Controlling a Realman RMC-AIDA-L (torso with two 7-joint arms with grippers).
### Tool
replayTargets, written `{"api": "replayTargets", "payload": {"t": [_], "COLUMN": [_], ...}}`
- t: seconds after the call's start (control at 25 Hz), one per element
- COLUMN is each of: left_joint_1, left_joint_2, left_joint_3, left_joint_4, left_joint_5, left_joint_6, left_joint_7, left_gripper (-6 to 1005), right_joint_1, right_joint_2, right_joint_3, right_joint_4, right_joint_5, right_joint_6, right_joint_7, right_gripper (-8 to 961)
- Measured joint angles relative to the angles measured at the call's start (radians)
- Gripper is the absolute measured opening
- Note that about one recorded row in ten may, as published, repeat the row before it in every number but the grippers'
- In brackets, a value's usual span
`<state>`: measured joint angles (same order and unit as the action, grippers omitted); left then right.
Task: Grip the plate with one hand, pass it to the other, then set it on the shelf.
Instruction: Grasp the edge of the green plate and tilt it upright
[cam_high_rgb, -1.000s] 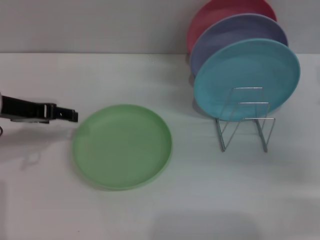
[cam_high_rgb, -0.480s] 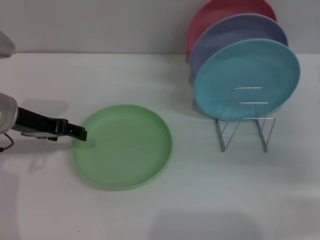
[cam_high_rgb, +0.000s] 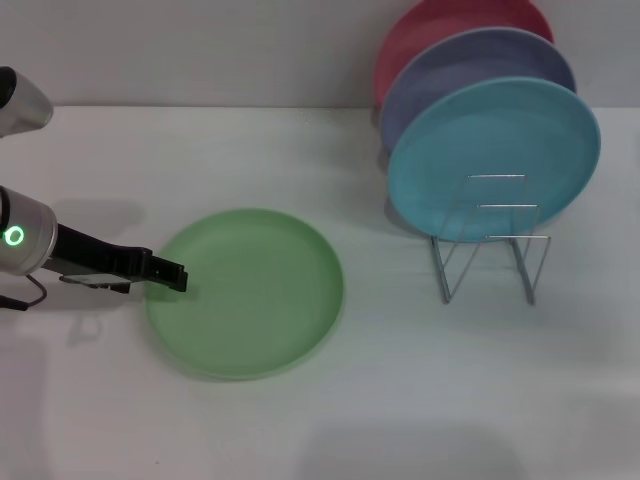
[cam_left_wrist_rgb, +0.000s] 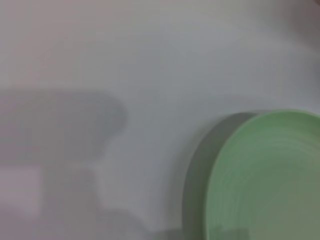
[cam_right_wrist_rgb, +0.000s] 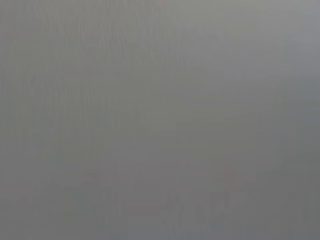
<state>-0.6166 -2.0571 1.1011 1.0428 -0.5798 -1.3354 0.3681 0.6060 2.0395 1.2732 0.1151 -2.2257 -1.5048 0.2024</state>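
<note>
Left gripper (cam_high_rgb: 172, 276) reaches over the green plate's (cam_high_rgb: 250, 295) rim.

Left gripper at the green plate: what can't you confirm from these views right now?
- Left gripper, head view: open, but too small and side-on to tell whether the fingers touch the green plate rim.
- Left wrist view: blurred, plate cut off by the frame edge, no fingers shown.
- Right gripper: out of every view; right wrist view shows only grey.

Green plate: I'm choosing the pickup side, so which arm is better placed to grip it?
Left. The left gripper is at the rim of the green plate, which lies flat on the table. The right arm shows in no view.
</note>
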Motion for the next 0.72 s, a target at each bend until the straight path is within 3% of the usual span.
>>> {"api": "replayTargets", "payload": {"t": [0.72], "left_joint_1": [-0.037], "left_joint_2": [0.000], "left_joint_3": [0.010], "left_joint_4": [-0.074], "left_joint_5": [0.036], "left_joint_6": [0.029], "left_joint_7": [0.012], "left_gripper": [819], "right_joint_1": [0.000], "right_joint_2": [-0.006], "right_joint_3": [0.000], "right_joint_4": [0.003], "right_joint_5": [0.000], "right_joint_6": [0.001], "right_joint_7": [0.000], "right_gripper": [633]}}
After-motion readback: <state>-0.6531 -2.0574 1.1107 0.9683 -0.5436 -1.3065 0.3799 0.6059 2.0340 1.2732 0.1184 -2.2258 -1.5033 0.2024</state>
